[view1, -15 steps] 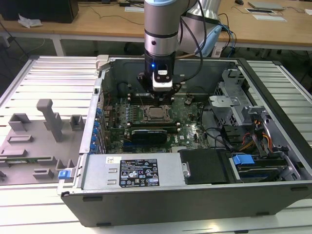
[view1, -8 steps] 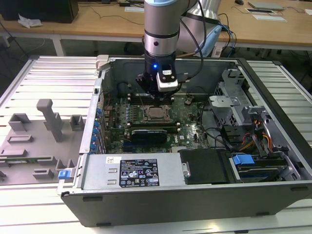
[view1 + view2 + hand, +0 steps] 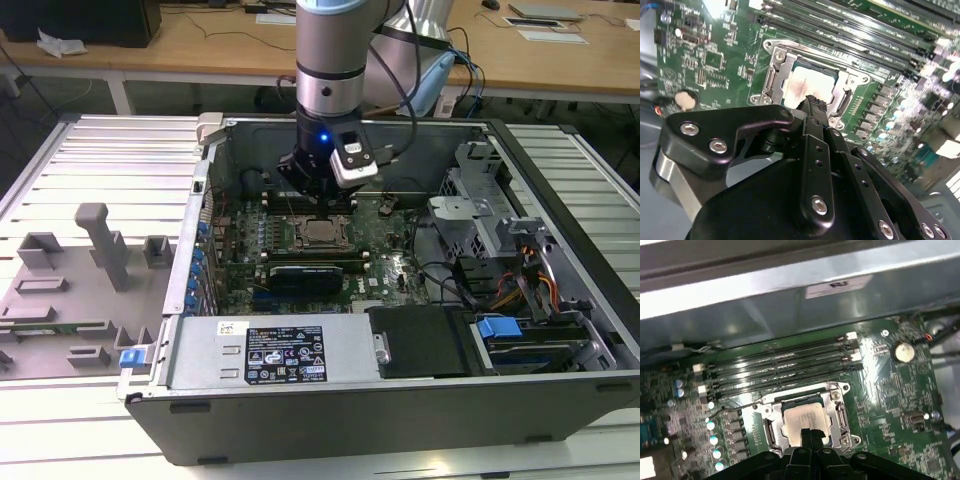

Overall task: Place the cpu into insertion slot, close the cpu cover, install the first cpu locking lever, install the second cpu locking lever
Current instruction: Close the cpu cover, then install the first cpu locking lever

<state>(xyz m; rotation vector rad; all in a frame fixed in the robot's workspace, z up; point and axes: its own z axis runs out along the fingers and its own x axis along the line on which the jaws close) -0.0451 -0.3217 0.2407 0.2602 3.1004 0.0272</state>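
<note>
Fingers (image 3: 803, 437) together, empty, tips just above cpu (image 3: 805, 419) seated inside cpu cover (image 3: 830, 396); likely risk: off-centre pressing could scratch or skew it.

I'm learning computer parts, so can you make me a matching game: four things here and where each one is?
Things
1. flat square silver-grey cpu
2. long narrow black memory slots
3. small round silvery coin battery
4. black end effector
Places
A. poised over the chip
B. lined up side by side
C. inside the silvery metal cover frame
D. by itself on the green circuit board
Pairs: 1-C, 2-B, 3-D, 4-A
</note>
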